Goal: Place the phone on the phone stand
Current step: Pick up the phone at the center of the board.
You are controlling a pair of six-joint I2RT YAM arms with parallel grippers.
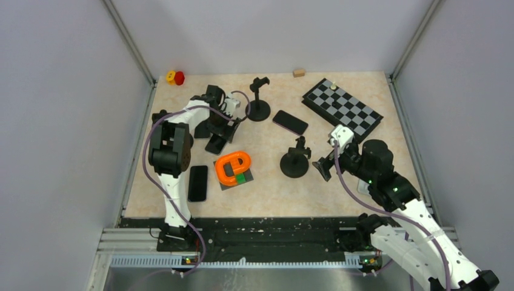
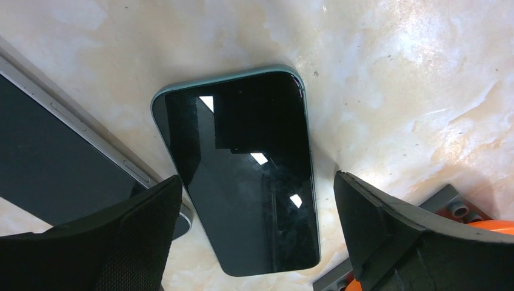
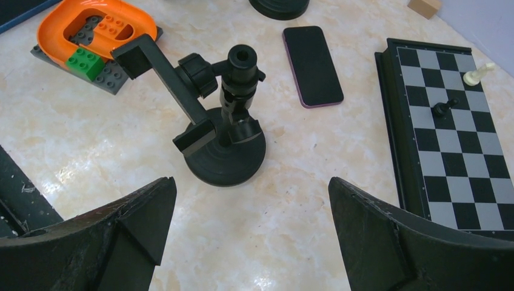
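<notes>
A dark phone (image 2: 242, 170) with a green rim lies flat on the table, and my left gripper (image 2: 257, 182) hovers open just above it, one finger on each long side, not touching. In the top view this phone (image 1: 215, 144) pokes out below the left gripper (image 1: 221, 130). A black phone stand (image 3: 224, 121) with a round base and a tilted clamp arm stands in front of my open, empty right gripper (image 3: 251, 182). From above, that stand (image 1: 295, 160) is just left of the right gripper (image 1: 324, 165). A second stand (image 1: 259, 100) is at the back.
A purple-edged phone (image 1: 290, 122) lies between the stands, another phone (image 1: 197, 182) at the near left, and a silver-edged device (image 2: 54, 151) beside the green one. An orange brick piece (image 1: 233, 168) sits mid-table. A chessboard (image 1: 342, 109) is at the back right.
</notes>
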